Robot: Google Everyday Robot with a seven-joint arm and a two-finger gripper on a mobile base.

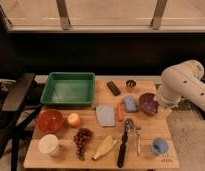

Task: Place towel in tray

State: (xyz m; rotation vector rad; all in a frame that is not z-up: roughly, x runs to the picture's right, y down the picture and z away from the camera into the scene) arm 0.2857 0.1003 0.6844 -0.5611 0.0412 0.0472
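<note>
The towel (105,115), a pale grey-blue folded cloth, lies flat near the middle of the wooden table. The green tray (46,93) stands at the table's back left, up and to the left of the towel, with nothing in it. My white arm comes in from the right. Its end with the gripper (163,107) hangs at the table's right edge beside a dark purple bowl (148,103), well to the right of the towel. The gripper is mostly hidden by the arm, stands open, and nothing shows in it.
A carrot (120,111) and a blue sponge (130,103) lie just right of the towel. An orange-red bowl (49,120), an orange fruit (73,119), grapes (82,140), a white cup (48,145), utensils (124,142) and a blue cup (159,146) fill the front. A black chair (16,95) stands left.
</note>
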